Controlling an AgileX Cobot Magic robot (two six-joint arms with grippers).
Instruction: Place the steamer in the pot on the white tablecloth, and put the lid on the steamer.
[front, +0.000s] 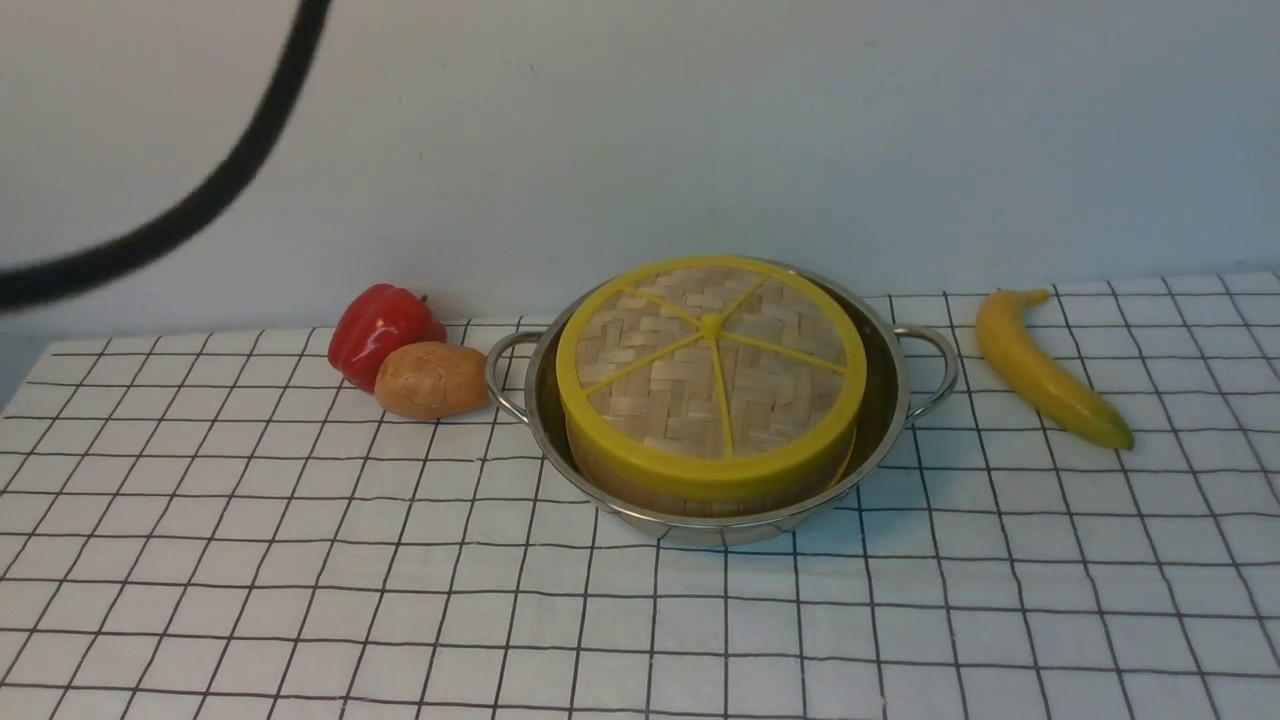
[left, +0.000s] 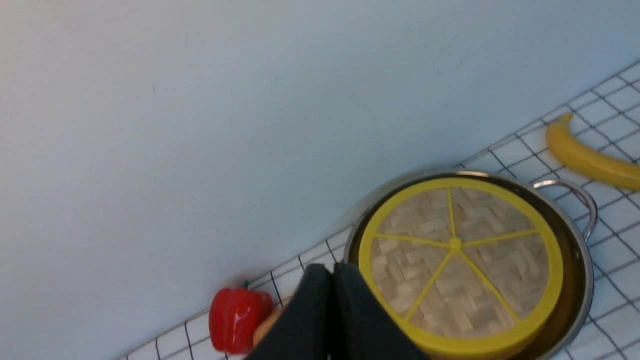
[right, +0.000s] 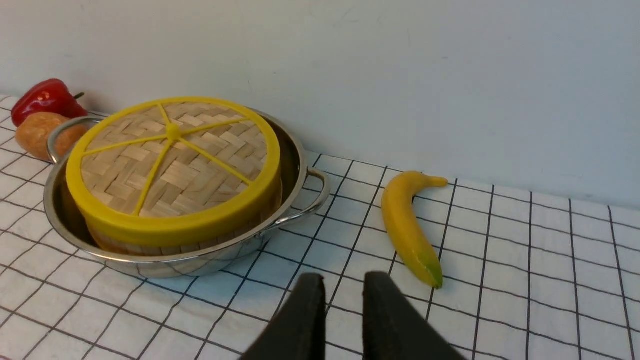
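**Inspector:** Left gripper, seen at the lower centre of its wrist view: black fingers pressed together, nothing between them. Right gripper, at the bottom centre of its wrist view: fingers narrowly parted, a slim gap between them, nothing held, hanging over the cloth.

**Clerk:** And the task items?

**Inspector:** The pot sits at mid-frame in the front view, on the white tablecloth. The steamer stands inside it, and the lid lies flat on the steamer, covering it.

**Clerk:** Surface condition?

**Inspector:** Cloth lies flat, its black grid running across the whole lower frame. A red pepper and a potato touch each other just left of the pot's handle. A banana lies to the right, apart from the pot.

**Clerk:** The room?

**Inspector:** A plain pale wall fills the upper frame behind the cloth. A black cable curves across the upper left, out of focus.
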